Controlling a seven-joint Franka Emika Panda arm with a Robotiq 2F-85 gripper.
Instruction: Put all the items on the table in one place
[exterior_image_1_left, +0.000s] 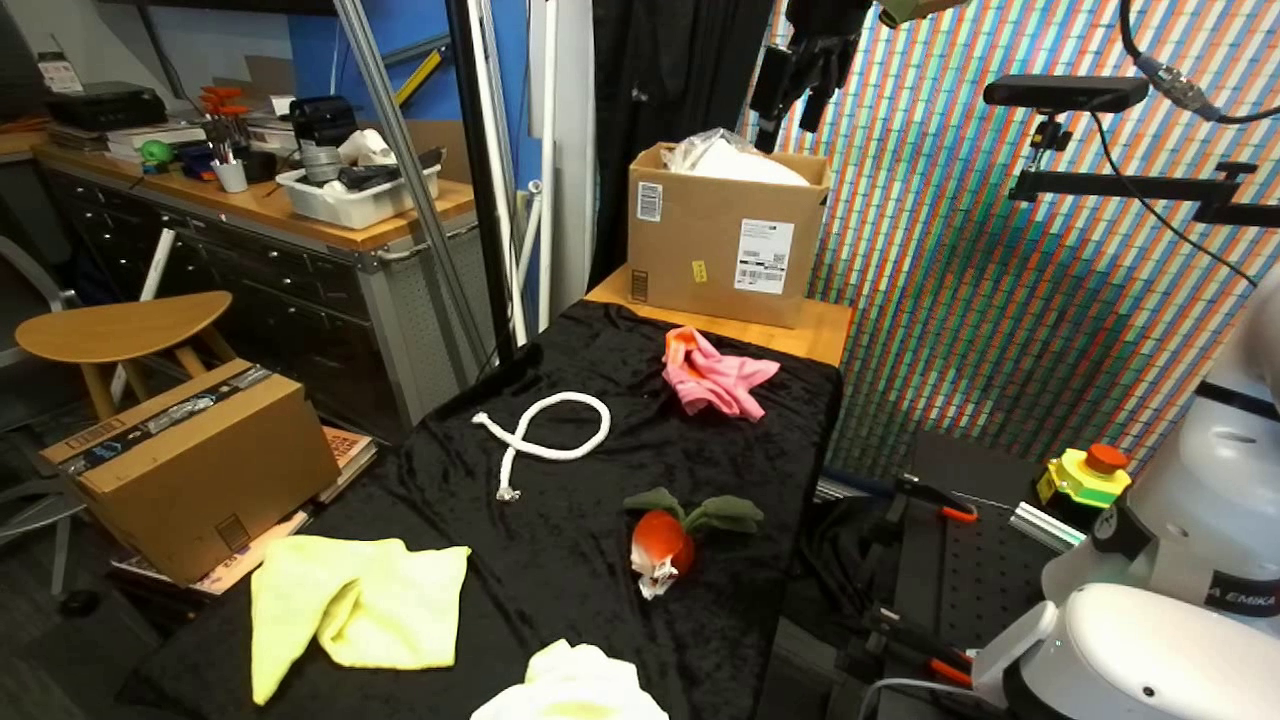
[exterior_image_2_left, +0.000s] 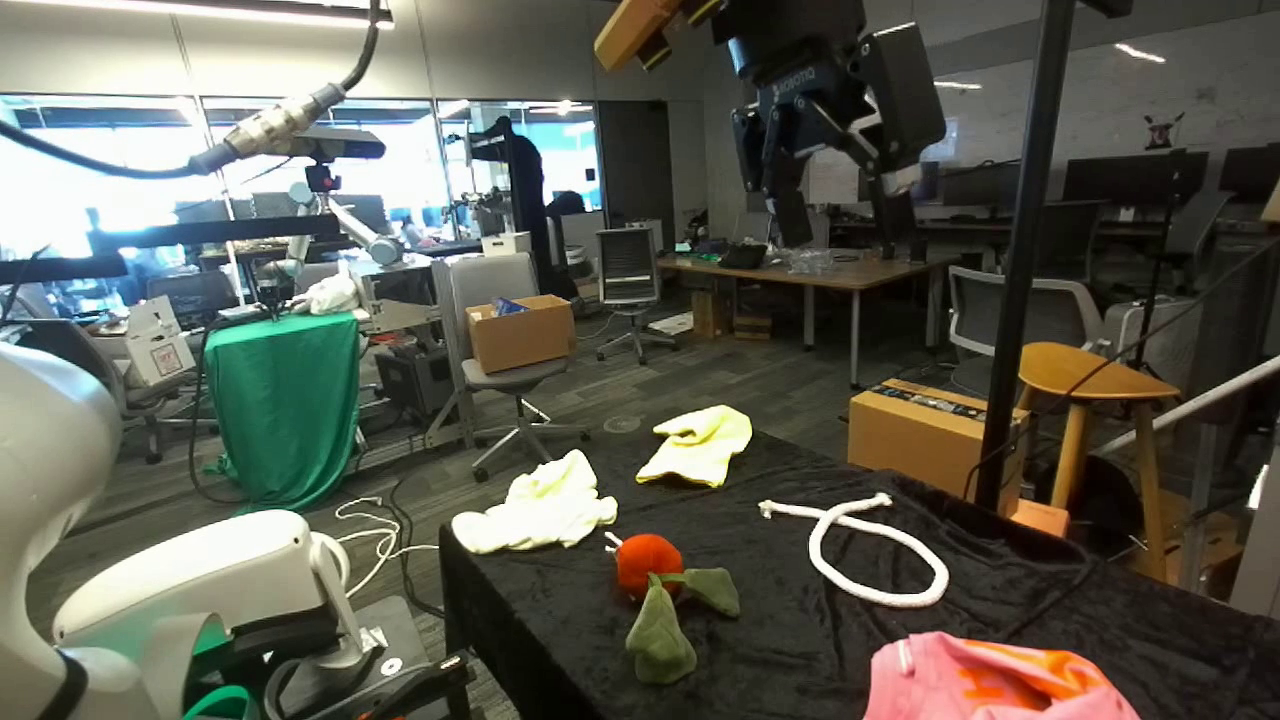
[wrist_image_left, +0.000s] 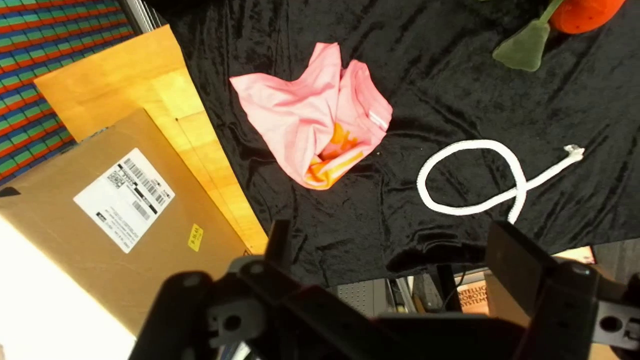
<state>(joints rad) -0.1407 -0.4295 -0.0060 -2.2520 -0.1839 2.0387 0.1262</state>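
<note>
Nothing looks gathered yet: yellow cloth, cream-white cloth, toy, rope loop, pink cloth scattered on table. Claw spread apart, empty.

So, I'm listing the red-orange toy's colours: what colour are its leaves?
The leaves are a dull green; they show best in an exterior view.

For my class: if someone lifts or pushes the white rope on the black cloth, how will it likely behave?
The white rope will probably droop if lifted, since it lies bent in a loop. The loop may open, as the rope seems only to cross itself, with both ends free. Pushed, it could ruck up the wrinkled black cloth.
</note>
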